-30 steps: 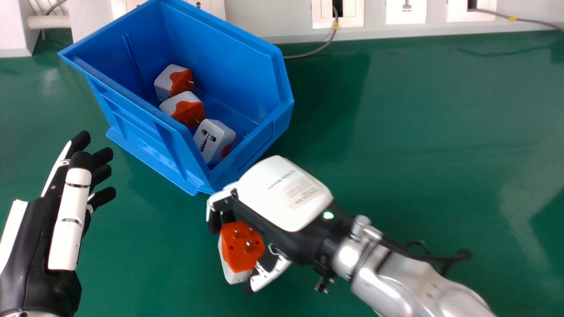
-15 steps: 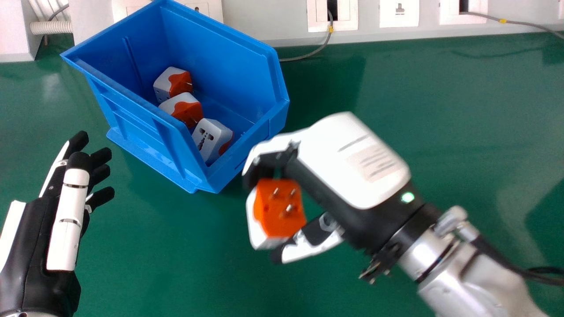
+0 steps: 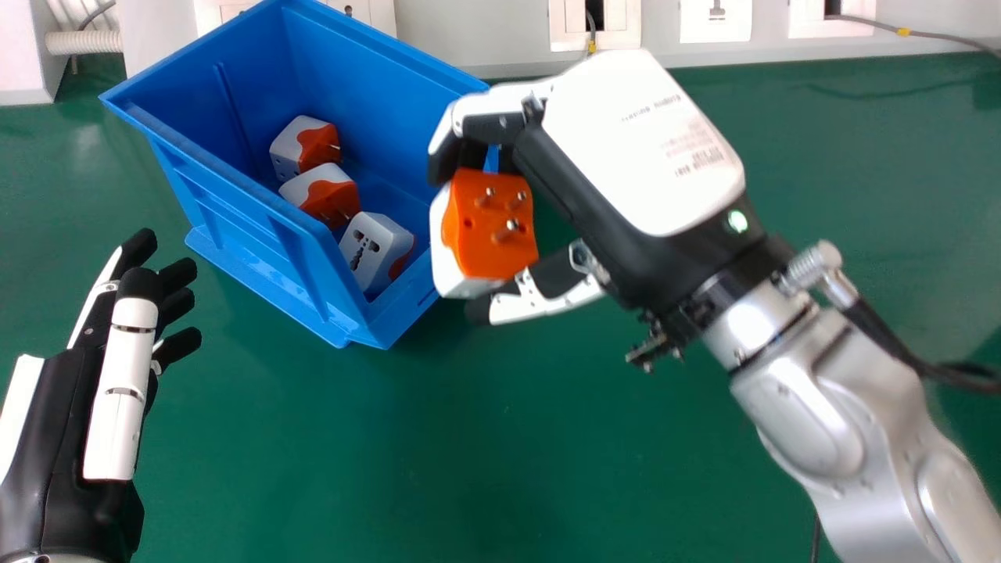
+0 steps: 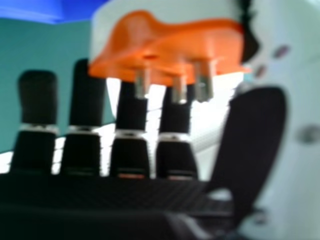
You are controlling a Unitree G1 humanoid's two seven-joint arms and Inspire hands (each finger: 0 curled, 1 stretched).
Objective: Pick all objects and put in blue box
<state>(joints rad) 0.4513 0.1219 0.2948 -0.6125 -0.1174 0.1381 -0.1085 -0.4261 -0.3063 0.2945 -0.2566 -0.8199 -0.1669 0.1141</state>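
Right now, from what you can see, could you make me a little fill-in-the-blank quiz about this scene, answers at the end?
The right hand grips a plug adapter whose pins are on its ____-coloured side.
Inside the blue box lie ____ more adapters.
The left hand is holding ____.
The tabletop is coloured ____.

Missing words: orange; three; nothing; green.

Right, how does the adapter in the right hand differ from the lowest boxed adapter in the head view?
The held adapter turns its orange pin side to the head camera; the boxed adapter shows its white socket face. The held one is in the right hand; the boxed one lies in the blue box. Both are white and orange.
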